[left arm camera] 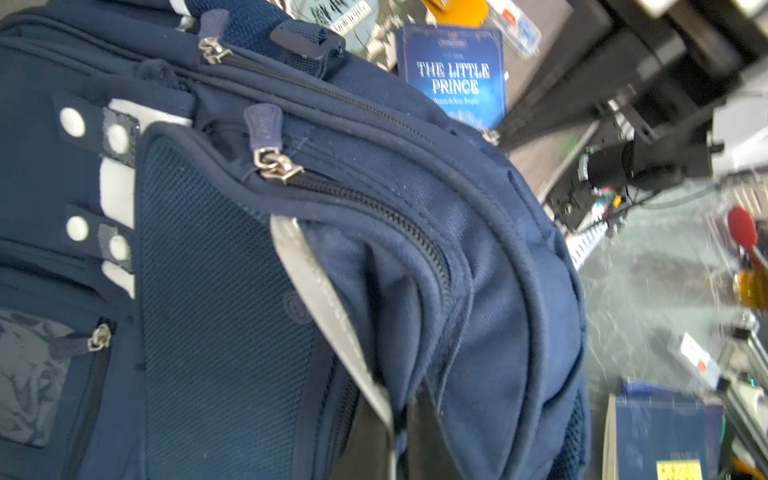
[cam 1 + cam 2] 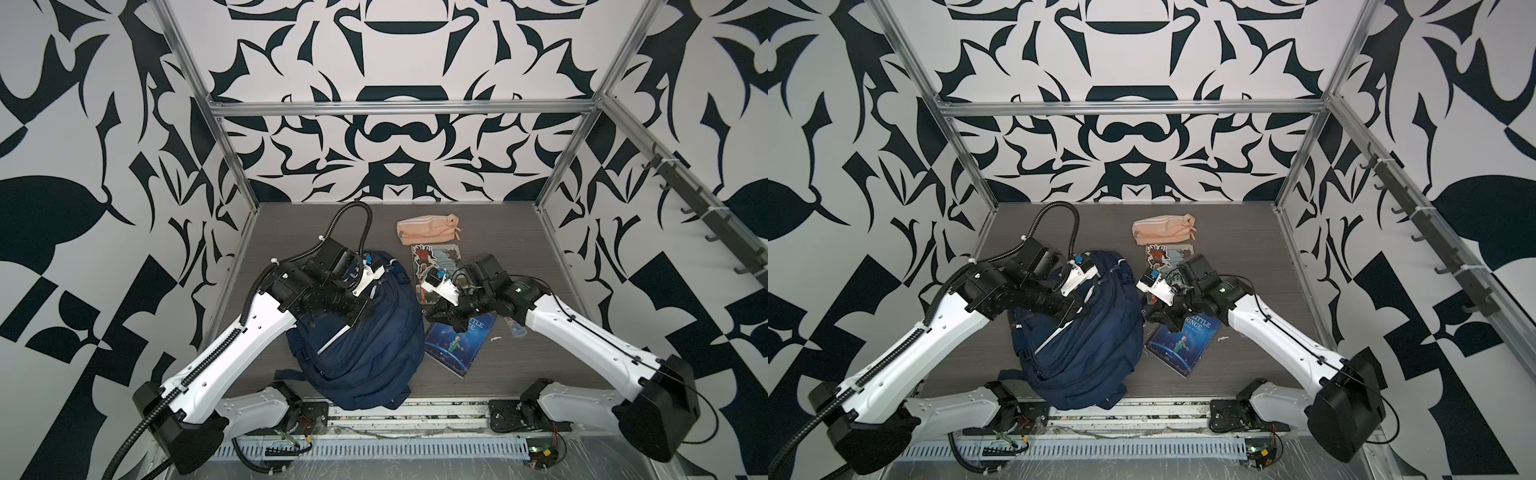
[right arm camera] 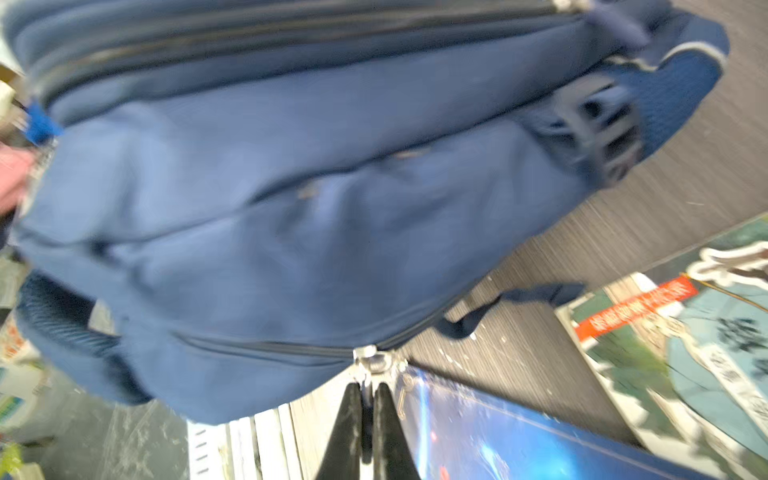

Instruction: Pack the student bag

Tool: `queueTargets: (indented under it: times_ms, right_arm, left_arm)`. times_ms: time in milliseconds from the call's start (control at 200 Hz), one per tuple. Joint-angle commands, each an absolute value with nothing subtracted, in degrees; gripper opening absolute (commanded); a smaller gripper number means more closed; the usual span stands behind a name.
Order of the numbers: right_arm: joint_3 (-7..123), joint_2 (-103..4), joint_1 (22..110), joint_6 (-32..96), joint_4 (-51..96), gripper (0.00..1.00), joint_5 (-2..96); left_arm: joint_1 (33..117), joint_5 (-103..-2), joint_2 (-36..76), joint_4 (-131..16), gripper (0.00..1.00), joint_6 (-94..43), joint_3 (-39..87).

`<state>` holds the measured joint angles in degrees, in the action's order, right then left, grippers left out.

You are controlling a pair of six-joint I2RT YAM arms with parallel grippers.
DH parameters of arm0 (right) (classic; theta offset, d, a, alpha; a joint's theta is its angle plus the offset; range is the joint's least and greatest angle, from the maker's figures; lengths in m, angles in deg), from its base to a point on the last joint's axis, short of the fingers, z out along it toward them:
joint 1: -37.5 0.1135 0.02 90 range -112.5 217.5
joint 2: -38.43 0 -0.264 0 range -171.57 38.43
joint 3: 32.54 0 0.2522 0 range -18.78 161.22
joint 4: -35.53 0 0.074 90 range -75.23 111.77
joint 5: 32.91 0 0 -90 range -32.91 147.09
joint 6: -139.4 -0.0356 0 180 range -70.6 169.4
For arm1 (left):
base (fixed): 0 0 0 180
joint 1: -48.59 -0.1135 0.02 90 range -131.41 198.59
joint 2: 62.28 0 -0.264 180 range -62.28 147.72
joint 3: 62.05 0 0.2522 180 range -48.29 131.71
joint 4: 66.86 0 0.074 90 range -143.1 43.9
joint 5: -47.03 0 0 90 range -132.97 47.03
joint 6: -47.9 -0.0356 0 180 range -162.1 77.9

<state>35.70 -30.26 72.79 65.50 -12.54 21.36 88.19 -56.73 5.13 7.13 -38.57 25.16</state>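
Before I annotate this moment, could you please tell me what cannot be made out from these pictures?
Inside of the student bag: no view shows it; the left arm covers its upper part in both top views.
Which pocket the zip pull in the right end effector belongs to: right wrist view, motion blur.
Illustrated book: top views, partly under the right arm.
Small clear item by that arm: too small.
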Motion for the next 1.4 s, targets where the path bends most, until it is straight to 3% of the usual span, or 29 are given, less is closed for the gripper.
queueTargets:
  times_ms: [0, 350, 590, 1140, 1395]
  right_arm:
    - [39.3, -29.8, 75.8, 69.0, -20.4, 0.0, 27.6]
    - [44.5, -32.6, 86.0, 68.3, -23.0, 0.0, 36.2]
    - [44.8, -35.4, 92.1, 65.7, -18.3, 0.0, 42.9]
    - [39.8, -38.6, 96.2, 59.2, 0.6, 0.0, 52.5]
    - [44.0, -43.8, 103.1, 59.0, 3.1, 0.0, 63.7]
  left_arm:
    - [86.8, -51.9, 5.7, -2.6, 0.0, -33.5, 24.9]
    - [85.5, -46.1, 10.1, -8.0, 0.0, -27.5, 25.3]
    - [82.8, -49.9, 14.6, -14.1, 0.0, -18.2, 28.2]
    - [77.2, -57.9, 24.7, -18.6, 0.0, 2.2, 39.3]
    - [76.5, -59.0, 29.0, -19.5, 0.0, 10.3, 45.7]
